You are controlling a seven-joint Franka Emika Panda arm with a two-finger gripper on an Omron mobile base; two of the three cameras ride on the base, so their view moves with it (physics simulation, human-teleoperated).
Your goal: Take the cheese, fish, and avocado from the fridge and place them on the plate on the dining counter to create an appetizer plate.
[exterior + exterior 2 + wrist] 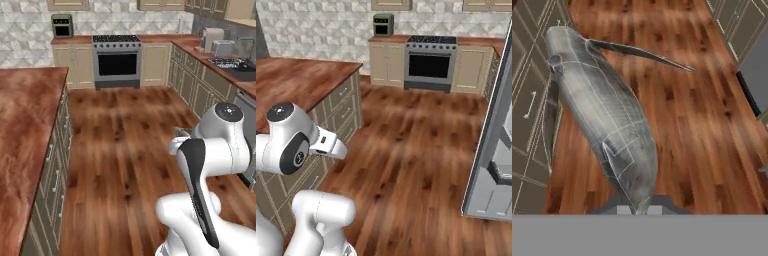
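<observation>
Hand view shows the long silver-grey fish (602,115) hanging from the gripper (637,210), clenched on its tail end at 6 o'clock, over the brown wooden floor (697,125). It looks stiff, slick, top-heavy; a mid-body hold would steady it.

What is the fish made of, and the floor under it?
The fish looks like smooth silvery-grey skin with a dull sheen, thin fins and faint line patterns; it could as well be plastic. The floor looks like polished reddish-brown wood: planks with dark grain and soft reflections.
</observation>
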